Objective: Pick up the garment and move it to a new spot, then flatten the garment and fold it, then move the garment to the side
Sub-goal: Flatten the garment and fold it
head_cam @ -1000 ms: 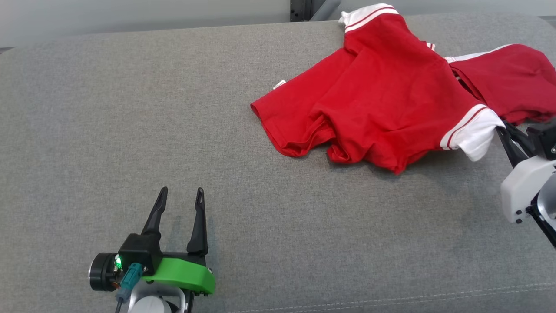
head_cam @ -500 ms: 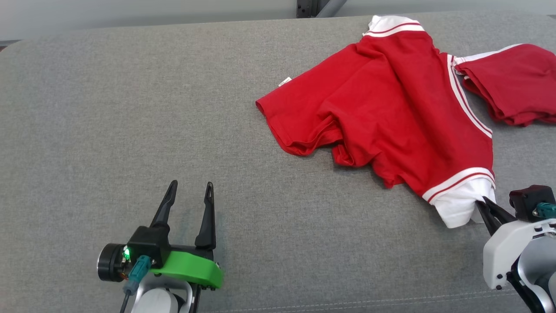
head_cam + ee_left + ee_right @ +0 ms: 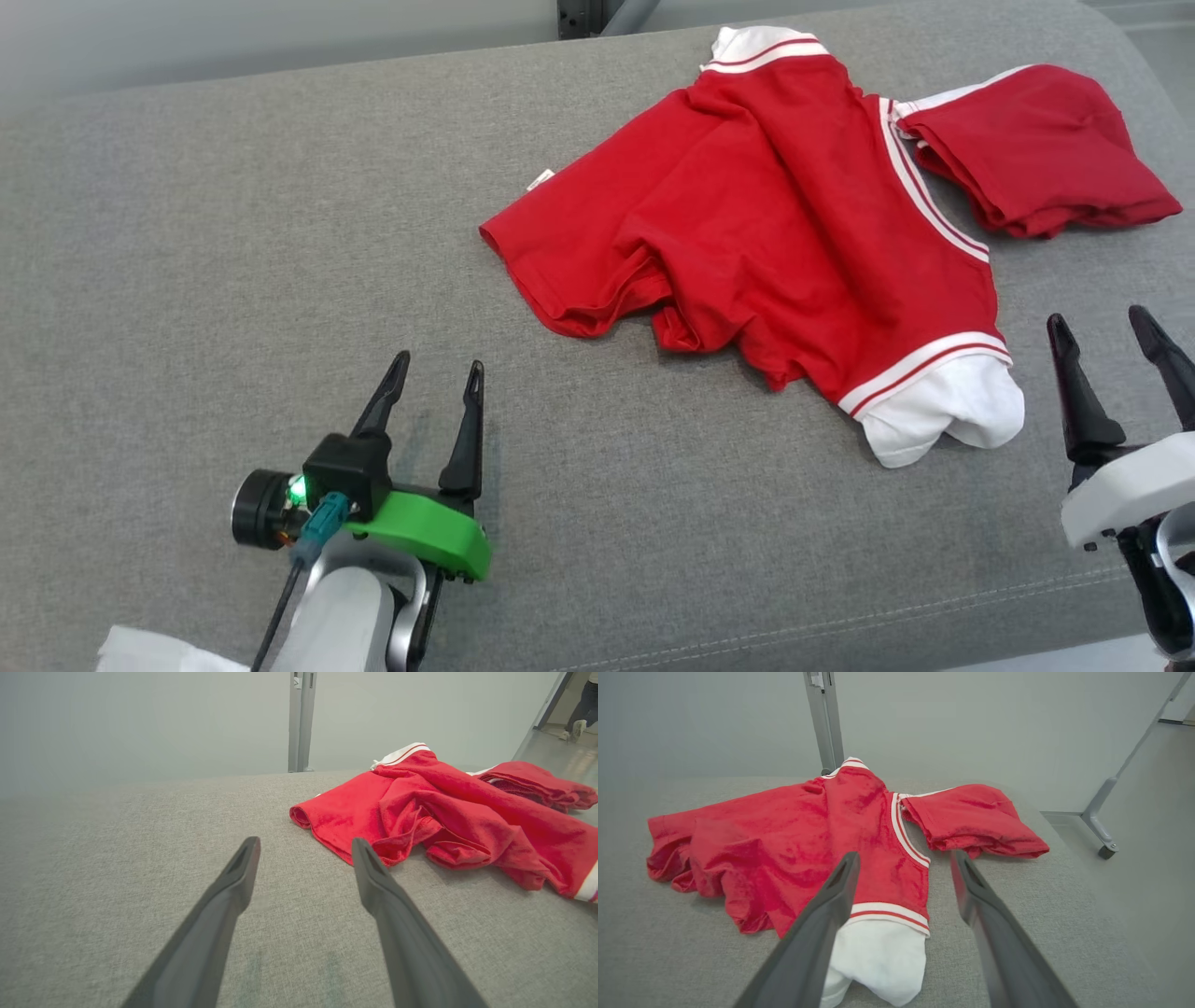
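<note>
Our right gripper (image 3: 1097, 319) gapes empty just beside the garment's (image 3: 775, 233) white cuff (image 3: 943, 411) — poised to flatten, we judge; left gripper (image 3: 440, 362) likewise, well apart.

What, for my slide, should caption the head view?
Crumpled red white-trimmed shirt on grey fabric surface; left gripper, right gripper open.

We have let go of the red cotton shirt with white striped trim (image 3: 775, 233). Our right gripper (image 3: 1097, 319), pinched shut on its white sleeve cuff (image 3: 943, 411) a moment ago, now stands spread just beside it. The drawn-out cuff lies free on the grey fabric cushion (image 3: 233, 233).
</note>
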Robot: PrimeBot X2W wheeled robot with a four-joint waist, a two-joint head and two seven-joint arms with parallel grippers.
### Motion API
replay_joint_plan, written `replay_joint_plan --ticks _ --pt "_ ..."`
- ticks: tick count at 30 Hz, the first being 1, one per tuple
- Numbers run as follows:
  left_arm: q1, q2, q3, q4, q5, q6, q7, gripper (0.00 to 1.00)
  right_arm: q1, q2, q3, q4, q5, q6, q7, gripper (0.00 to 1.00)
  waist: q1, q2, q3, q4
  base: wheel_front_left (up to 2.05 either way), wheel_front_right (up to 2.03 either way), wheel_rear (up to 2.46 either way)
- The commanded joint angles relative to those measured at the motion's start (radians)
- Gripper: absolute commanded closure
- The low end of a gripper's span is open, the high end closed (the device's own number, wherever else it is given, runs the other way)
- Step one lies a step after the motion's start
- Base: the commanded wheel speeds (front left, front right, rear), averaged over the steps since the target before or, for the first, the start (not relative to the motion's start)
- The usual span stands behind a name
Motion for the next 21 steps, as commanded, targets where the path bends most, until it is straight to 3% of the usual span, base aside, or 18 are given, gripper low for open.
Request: replay_joint_plan --ticks 1,9,21 --pt "-0.033 0.003 -0.005 0.016 -0.004 -0.007 0.000 0.00 -0.015 0.011 0.000 -0.003 -0.010 -0.001 -0.017 0.00 0.0000 -0.0001 0.009 -0.016 0.00 0.00 0.00" --pt "-0.245 0.003 -0.071 0.255 -0.067 -0.025 0.007 0.00 -0.073 0.073 0.041 0.015 -0.049 -0.001 -0.126 0.00 0.0000 -0.0001 0.059 -0.059 0.00 0.00 0.00" --pt "-0.539 0.005 -0.066 0.622 -0.136 0.000 0.064 0.00 -0.144 0.083 0.112 0.074 -0.050 -0.001 -0.214 0.00 0.0000 -0.0001 0.155 -0.141 0.00 0.00 0.00"
